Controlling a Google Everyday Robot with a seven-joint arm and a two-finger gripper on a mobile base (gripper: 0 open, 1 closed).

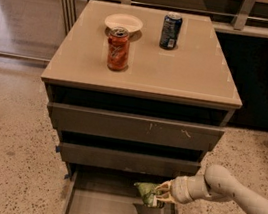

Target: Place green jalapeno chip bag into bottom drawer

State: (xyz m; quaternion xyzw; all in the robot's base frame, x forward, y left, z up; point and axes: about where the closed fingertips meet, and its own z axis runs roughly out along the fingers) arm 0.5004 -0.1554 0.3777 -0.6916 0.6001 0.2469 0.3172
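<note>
A tan cabinet top [195,73] carries three things. A red can [118,50] stands upright near the left front, and a white bowl [123,23] sits just behind it (the two look to be touching or nearly so). A dark blue can [171,31] stands upright to the bowl's right, apart from both. Below, the top drawer [135,128] is pulled slightly out, its grey-brown front marked with pale scratches right of centre. The middle drawer [128,161] sits under it, just above the gripper [160,197] at the lower right. A speckled floor [6,144] surrounds the cabinet.
</note>
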